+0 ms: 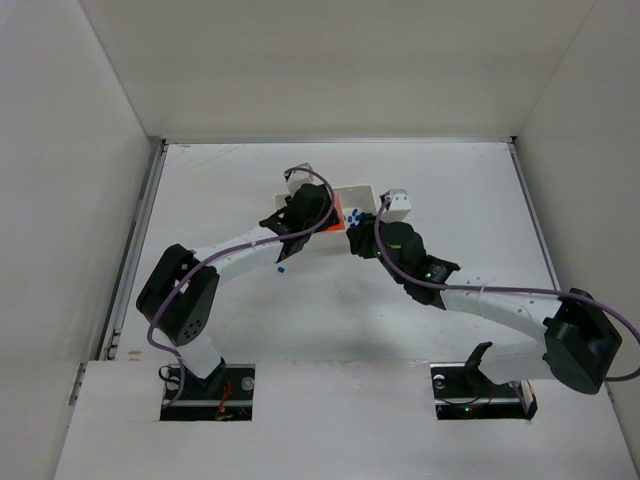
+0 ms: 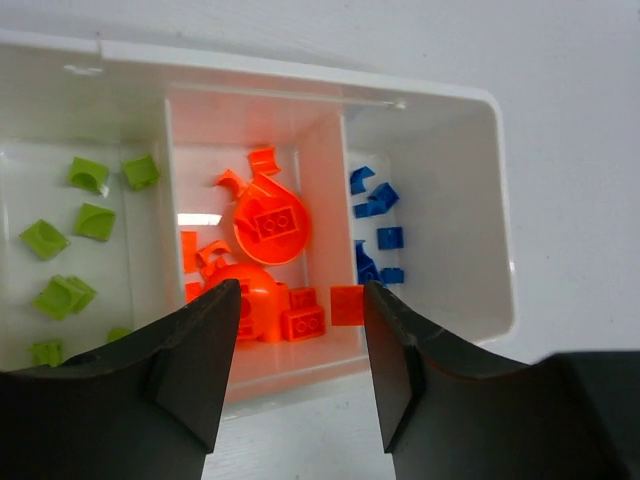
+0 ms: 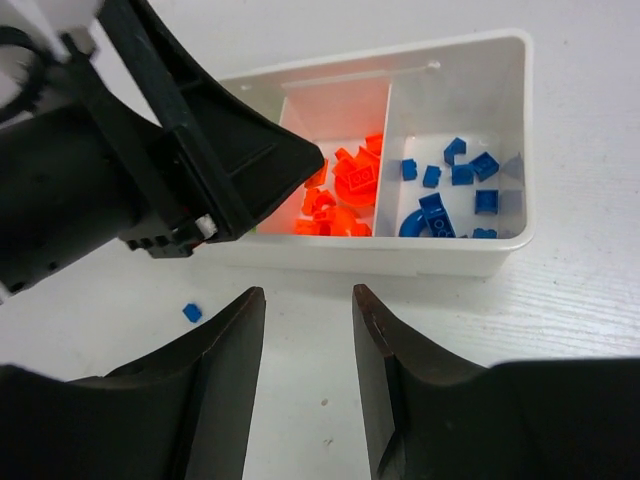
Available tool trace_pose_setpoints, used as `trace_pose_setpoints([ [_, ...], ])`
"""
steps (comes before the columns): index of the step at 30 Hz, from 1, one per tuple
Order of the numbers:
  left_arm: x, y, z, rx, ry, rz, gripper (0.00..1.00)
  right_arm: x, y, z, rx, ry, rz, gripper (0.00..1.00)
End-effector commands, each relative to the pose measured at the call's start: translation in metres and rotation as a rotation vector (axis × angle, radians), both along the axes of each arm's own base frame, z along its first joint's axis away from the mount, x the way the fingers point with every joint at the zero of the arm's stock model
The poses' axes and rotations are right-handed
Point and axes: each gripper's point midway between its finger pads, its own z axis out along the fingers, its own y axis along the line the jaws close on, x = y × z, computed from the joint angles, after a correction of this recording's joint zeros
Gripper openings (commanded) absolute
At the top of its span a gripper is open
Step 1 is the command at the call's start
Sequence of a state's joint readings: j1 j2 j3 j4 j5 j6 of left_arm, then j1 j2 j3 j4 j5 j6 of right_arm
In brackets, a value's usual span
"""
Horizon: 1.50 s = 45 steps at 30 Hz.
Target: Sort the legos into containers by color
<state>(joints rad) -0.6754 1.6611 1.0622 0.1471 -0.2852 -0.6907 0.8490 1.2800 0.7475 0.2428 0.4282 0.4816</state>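
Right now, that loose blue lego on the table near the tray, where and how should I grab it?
Pinch the loose blue lego across two opposite side walls, coming straight down from above. It lies alone on the table, clear of the tray, and is tiny beside the open right gripper, so a side approach would likely just push it.

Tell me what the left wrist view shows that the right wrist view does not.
Only the left wrist view: the green bricks in their compartment. Only the right wrist view: one loose blue brick on the table, outside the tray. Both: the tray with orange bricks in the middle compartment and blue bricks in an end one.
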Motion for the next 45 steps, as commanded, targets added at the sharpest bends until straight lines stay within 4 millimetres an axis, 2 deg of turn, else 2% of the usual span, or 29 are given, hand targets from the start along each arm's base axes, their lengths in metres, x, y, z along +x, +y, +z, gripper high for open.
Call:
trace_pose_setpoints([
  [1,0.008,-0.001,0.046,-0.057,-0.116,0.027,0.5,0.015,0.018,0.011,0.021,-0.019,0.031,0.48],
  [3,0.001,-0.005,0.046,-0.145,-0.058,-0.001,0.48,0.022,0.028,0.01,0.007,-0.021,0.049,0.48],
  [6,-0.005,0.001,0.043,-0.208,-0.056,0.018,0.48,0.042,0.029,0.01,-0.004,-0.036,0.026,0.49],
  [10,-0.008,0.015,0.039,-0.232,-0.042,0.039,0.48,0.066,0.037,0.004,-0.002,-0.022,0.039,0.5],
  [13,-0.006,0.021,0.031,-0.232,-0.017,0.049,0.48,0.074,0.041,-0.002,-0.003,-0.008,0.042,0.5],
  [17,0.0,0.022,0.023,-0.237,0.004,0.053,0.48,0.076,0.05,-0.002,-0.017,-0.011,0.077,0.5],
  [25,0.012,0.003,0.022,-0.292,0.031,0.023,0.48,0.076,0.052,-0.003,-0.021,-0.007,0.087,0.52],
  [30,0.014,0.009,0.023,-0.326,0.035,0.043,0.48,0.091,0.052,-0.008,-0.029,0.005,0.079,0.52],
  [34,0.019,0.013,0.031,-0.373,0.023,0.051,0.48,0.092,0.051,-0.017,-0.055,0.028,0.078,0.51],
  [37,0.023,0.01,0.037,-0.395,0.014,0.044,0.48,0.088,0.047,-0.009,-0.052,0.013,0.072,0.5],
  [42,0.03,0.017,0.048,-0.414,-0.018,0.063,0.48,0.079,0.03,0.009,-0.035,-0.022,0.033,0.5],
  [45,0.029,0.014,0.047,-0.414,-0.014,0.053,0.48,0.076,0.032,0.015,-0.029,-0.027,0.058,0.5],
])
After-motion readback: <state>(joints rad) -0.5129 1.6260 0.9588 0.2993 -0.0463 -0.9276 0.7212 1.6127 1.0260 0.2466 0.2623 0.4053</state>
